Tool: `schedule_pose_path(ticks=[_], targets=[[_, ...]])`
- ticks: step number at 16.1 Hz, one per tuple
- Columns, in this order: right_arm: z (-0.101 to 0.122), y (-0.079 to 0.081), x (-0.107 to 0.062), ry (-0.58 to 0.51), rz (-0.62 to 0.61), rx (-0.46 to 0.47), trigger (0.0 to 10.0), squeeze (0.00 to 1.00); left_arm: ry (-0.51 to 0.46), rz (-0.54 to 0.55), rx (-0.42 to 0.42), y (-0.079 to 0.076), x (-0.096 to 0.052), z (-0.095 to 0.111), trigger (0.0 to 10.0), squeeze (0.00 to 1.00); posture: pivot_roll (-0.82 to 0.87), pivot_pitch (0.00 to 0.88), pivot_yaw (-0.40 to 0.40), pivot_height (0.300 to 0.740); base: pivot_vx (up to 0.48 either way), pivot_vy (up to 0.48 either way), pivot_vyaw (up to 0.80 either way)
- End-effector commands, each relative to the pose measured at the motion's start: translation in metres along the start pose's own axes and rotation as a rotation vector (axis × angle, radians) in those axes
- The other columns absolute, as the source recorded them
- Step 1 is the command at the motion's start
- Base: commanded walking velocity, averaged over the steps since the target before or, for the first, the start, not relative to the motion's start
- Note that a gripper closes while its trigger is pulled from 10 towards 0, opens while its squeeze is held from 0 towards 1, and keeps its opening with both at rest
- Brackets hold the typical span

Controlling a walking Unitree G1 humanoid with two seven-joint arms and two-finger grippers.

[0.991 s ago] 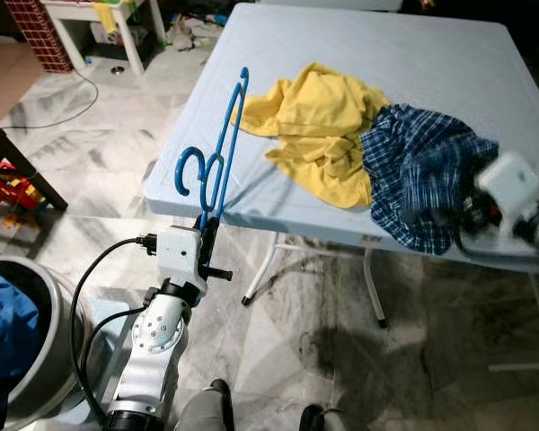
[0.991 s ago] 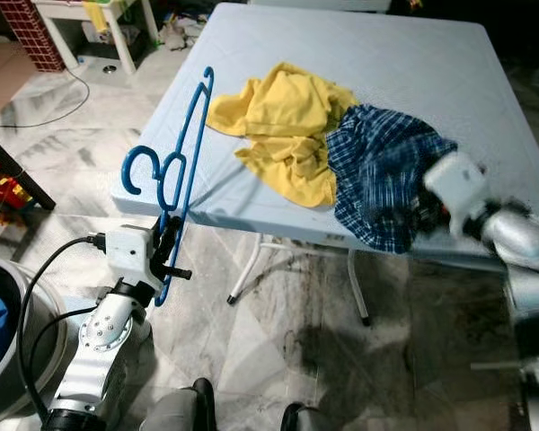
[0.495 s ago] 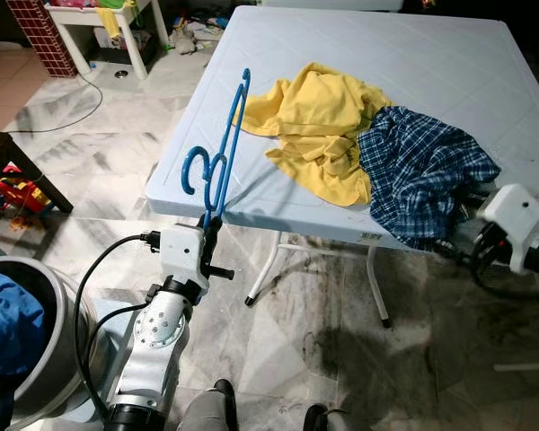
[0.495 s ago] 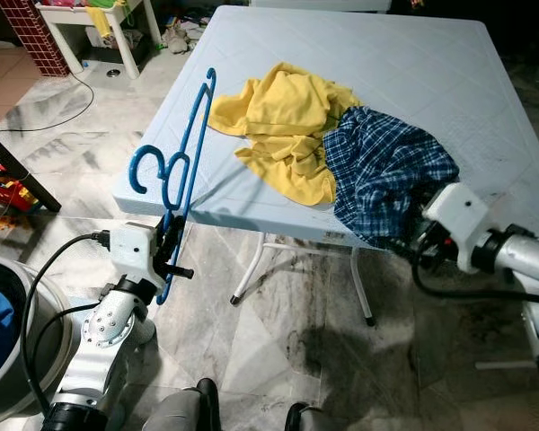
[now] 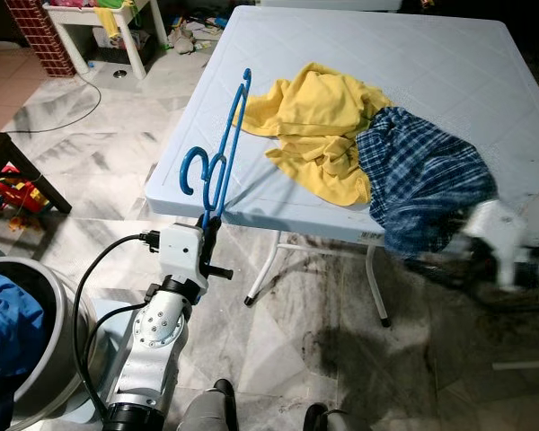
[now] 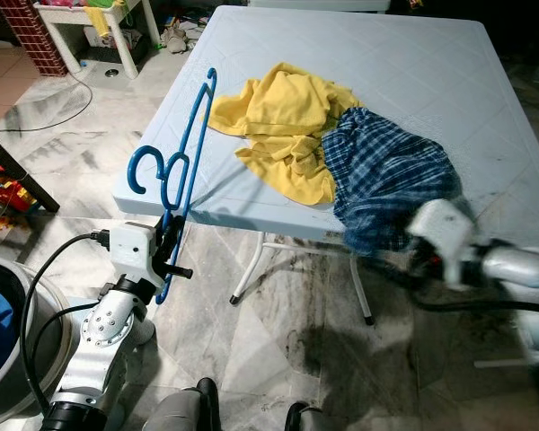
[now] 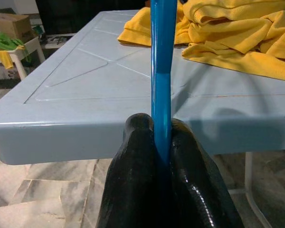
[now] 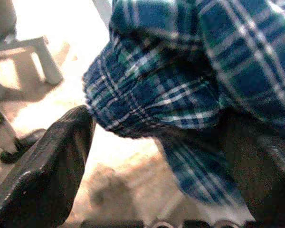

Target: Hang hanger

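left gripper (image 7: 162,142): clamped on the blue hanger (image 5: 219,148), held upright before the table (image 5: 449,54) edge
right gripper (image 8: 171,156): fingers spread, blurred, seemingly around the plaid shirt (image 5: 422,184) hem

Bench (image 5: 431,54) ahead of robot, on floor (image 5: 278,341). Two garments on bench, touching: shirt (image 5: 323,126) left of centre, checked cloth (image 5: 422,180) right of it, overlapping it and hanging over bench's near edge. Hanger (image 5: 217,153) at bench's near-left corner, upright, leaning over bench edge, lower end in left gripper (image 7: 162,156) just before and above that corner. Right gripper (image 8: 156,156) before and above bench's near-right edge, at hanging cloth, fingers either side of it. Bin (image 5: 36,341) far left on floor, cloth inside. Small table (image 5: 99,22) behind left, beyond bench. Toys (image 5: 4,193) on floor left.
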State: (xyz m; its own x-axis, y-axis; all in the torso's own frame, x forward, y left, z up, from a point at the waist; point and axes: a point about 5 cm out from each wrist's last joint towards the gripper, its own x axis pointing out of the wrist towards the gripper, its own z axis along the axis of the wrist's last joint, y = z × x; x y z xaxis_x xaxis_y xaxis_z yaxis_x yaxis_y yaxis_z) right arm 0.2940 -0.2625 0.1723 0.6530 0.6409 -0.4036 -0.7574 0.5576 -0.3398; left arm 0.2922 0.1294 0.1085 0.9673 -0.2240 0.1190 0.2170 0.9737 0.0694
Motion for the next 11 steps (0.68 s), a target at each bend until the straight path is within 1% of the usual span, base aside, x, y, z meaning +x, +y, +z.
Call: schedule_pose_path(ticks=[1,2,3,4,5,8,10,11], targets=[[0.006,0.001,0.011,-0.033,0.043,0.030,10.0,0.00,0.120,-0.003,-0.005,0.000,-0.007,-0.022,10.0,0.00,0.05,0.191,0.027,0.740,0.000,0.000,0.00],[0.012,0.003,0.025,-0.090,0.070,0.077,10.0,0.00,0.120,-0.002,-0.007,-0.001,-0.007,-0.022,10.0,0.00,0.05,0.193,0.026,0.740,0.000,0.000,0.00],[0.015,0.003,0.033,-0.123,0.077,0.105,10.0,0.00,0.120,-0.002,-0.007,-0.001,-0.007,-0.022,10.0,0.00,0.05,0.193,0.025,0.740,0.000,0.000,0.00],[0.026,0.002,0.054,-0.210,0.094,0.181,10.0,0.00,0.120,-0.001,-0.008,-0.001,-0.008,-0.023,10.0,0.00,0.06,0.193,0.023,0.740,0.000,0.000,0.00],[0.033,-0.001,0.067,-0.249,0.073,0.230,10.0,0.00,0.121,0.001,-0.009,-0.001,-0.008,-0.023,10.0,0.00,0.06,0.195,0.022,0.740,0.000,0.000,0.00],[0.040,-0.009,0.086,-0.262,0.003,0.304,10.0,0.00,0.121,0.005,-0.011,-0.001,-0.009,-0.023,10.0,0.00,0.07,0.197,0.016,0.740,0.000,0.000,0.00],[0.041,-0.016,0.104,-0.198,-0.099,0.343,10.0,0.00,0.122,0.015,-0.013,0.000,-0.011,-0.023,10.0,0.00,0.08,0.200,0.010,0.740,0.000,0.000,0.00],[0.041,-0.018,0.106,-0.179,-0.135,0.329,10.0,0.00,0.122,0.017,-0.013,0.000,-0.011,-0.023,10.0,0.00,0.08,0.202,0.008,0.740,0.000,0.000,0.00]])
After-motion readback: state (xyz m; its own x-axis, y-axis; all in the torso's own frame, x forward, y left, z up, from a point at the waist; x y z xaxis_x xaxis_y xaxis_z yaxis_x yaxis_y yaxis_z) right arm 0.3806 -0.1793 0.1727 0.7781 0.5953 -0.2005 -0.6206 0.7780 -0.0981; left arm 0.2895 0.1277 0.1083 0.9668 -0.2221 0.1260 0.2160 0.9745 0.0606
